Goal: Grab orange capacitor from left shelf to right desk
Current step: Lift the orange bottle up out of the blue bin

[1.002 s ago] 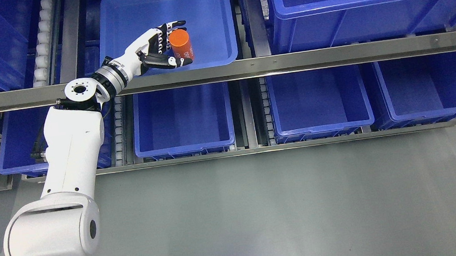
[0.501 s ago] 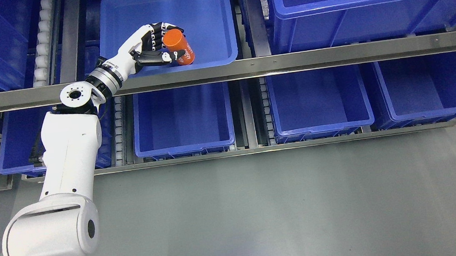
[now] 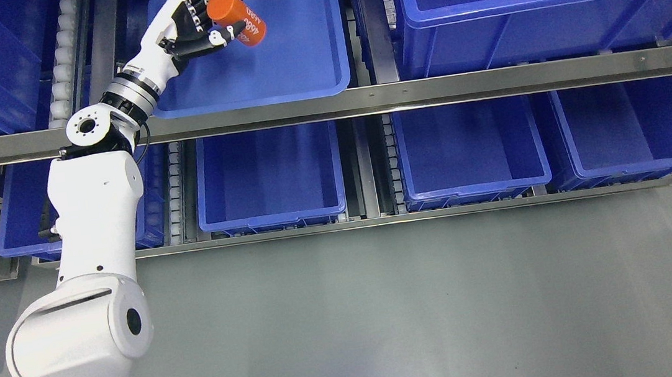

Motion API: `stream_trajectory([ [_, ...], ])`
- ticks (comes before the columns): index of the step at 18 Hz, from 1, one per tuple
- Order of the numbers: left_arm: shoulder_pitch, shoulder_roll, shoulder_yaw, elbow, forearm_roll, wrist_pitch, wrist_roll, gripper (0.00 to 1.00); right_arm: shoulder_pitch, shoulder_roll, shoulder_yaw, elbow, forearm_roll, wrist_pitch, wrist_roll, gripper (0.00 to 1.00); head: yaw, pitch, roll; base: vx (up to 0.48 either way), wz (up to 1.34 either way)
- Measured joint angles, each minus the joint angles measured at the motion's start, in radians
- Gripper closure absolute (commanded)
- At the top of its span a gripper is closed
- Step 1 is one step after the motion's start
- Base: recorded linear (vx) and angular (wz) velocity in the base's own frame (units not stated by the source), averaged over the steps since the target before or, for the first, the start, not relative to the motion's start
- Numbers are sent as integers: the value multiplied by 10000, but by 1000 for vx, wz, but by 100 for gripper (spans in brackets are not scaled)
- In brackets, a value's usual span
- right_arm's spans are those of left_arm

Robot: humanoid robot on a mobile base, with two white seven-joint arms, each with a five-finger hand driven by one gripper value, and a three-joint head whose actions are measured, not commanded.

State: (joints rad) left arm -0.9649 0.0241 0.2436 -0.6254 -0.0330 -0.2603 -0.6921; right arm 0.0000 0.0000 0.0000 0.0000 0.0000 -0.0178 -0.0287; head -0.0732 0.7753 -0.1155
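Head view: the left hand (image 3: 196, 16) is clenched around the orange capacitor (image 3: 237, 16), fingers behind it and thumb across its front. The capacitor is tilted, its lettered end pointing toward 4 o'clock, over the upper middle of a blue bin (image 3: 300, 89) on the shelf rail (image 3: 425, 88).

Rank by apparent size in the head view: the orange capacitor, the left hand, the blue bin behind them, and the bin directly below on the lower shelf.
1. Blue bin behind the hand.
2. Lower bin, slightly smaller, but farther away, so unsure.
3. Left hand.
4. Orange capacitor.
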Motion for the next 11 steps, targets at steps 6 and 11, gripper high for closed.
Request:
stream_trajectory([
  [6, 208, -105, 773, -881, 526, -1638, 3024, 95, 0, 0, 0, 0, 0, -62, 0, 0, 0, 0, 0, 0, 0],
  [11, 875, -157, 473, -1874, 665, -2109, 5304, 96, 0, 0, 0, 0, 0, -67, 0, 0, 0, 0, 0, 0, 0],
])
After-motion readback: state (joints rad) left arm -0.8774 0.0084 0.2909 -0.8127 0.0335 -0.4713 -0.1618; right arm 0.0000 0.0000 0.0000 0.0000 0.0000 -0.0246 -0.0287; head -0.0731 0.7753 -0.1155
